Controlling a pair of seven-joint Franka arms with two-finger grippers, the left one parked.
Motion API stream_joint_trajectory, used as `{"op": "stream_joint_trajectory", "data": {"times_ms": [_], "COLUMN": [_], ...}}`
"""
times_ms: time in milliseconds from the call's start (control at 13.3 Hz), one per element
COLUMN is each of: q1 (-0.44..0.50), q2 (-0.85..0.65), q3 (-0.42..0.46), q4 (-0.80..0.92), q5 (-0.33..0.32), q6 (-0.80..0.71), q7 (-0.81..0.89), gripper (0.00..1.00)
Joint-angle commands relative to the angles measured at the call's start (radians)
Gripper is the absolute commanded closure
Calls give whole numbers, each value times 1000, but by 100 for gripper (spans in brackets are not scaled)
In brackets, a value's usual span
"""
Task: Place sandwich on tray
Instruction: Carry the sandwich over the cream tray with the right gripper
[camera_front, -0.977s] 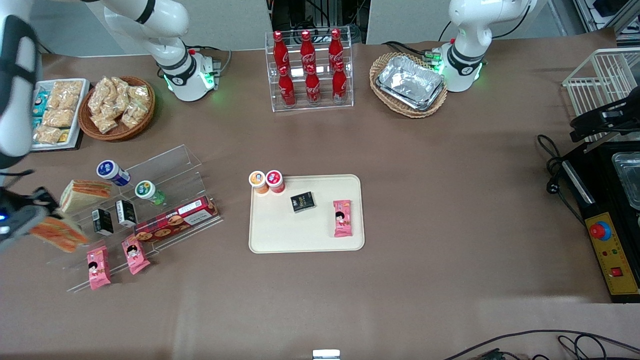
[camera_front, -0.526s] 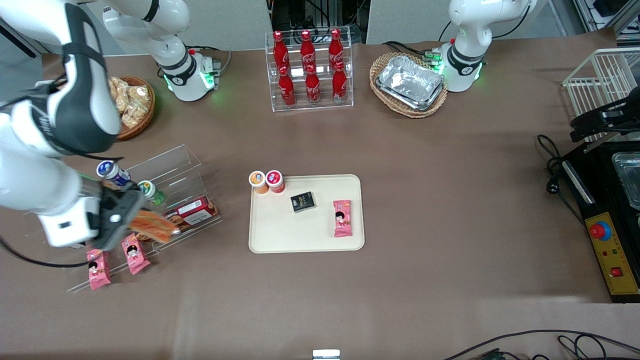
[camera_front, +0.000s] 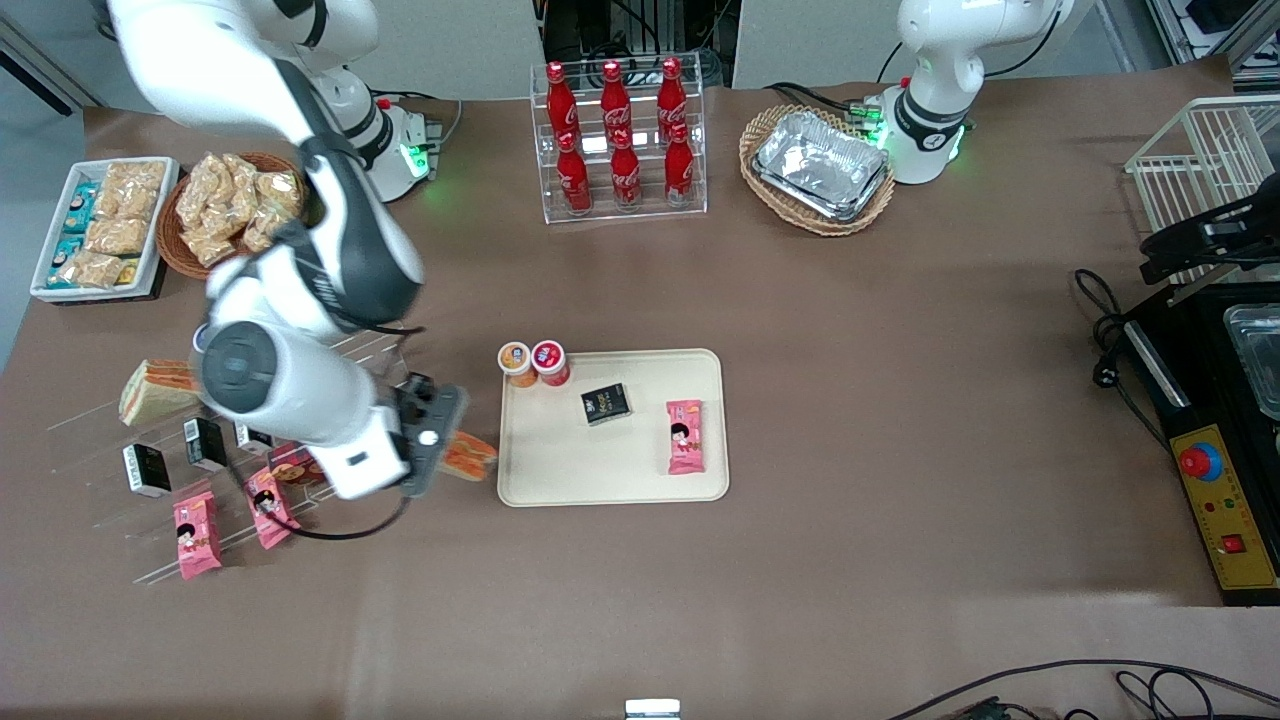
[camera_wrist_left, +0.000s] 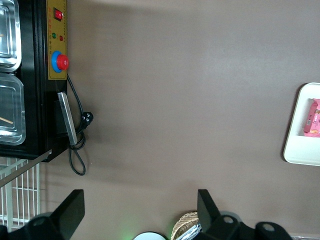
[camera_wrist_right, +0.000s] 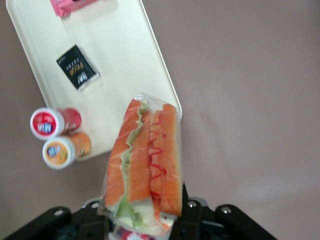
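My right gripper (camera_front: 438, 440) is shut on the sandwich (camera_front: 468, 457), a wrapped wedge with orange-red filling, and holds it above the table just beside the cream tray's (camera_front: 610, 480) edge on the working arm's side. In the right wrist view the sandwich (camera_wrist_right: 145, 160) sticks out from the gripper (camera_wrist_right: 145, 220), with the tray (camera_wrist_right: 125, 65) ahead of it. A second, near-identical wedge (camera_front: 155, 390) rests on the clear display rack (camera_front: 110, 440) toward the working arm's end.
On the tray lie a black packet (camera_front: 606, 403) and a pink snack packet (camera_front: 685, 436); two small round tubs (camera_front: 533, 363) stand at its corner. The rack holds black boxes and pink packets. A cola bottle rack (camera_front: 620, 140), baskets and foil trays (camera_front: 820, 165) stand farther back.
My gripper has carried the sandwich from the display rack toward the tray, now just beside the tray's edge. The second wedge is uncovered again.
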Motion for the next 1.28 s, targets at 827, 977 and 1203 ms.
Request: {"op": "stream_joint_trajectory", "data": {"times_ms": [827, 977, 1203], "q1": [177, 203, 224], "q2": [272, 279, 286], "q3": [-17, -17, -17], "q4": [4, 4, 1], "q5": [-42, -64, -67], "q6": [331, 336, 357], "q7": [92, 90, 90], "gripper": [50, 50, 0]}}
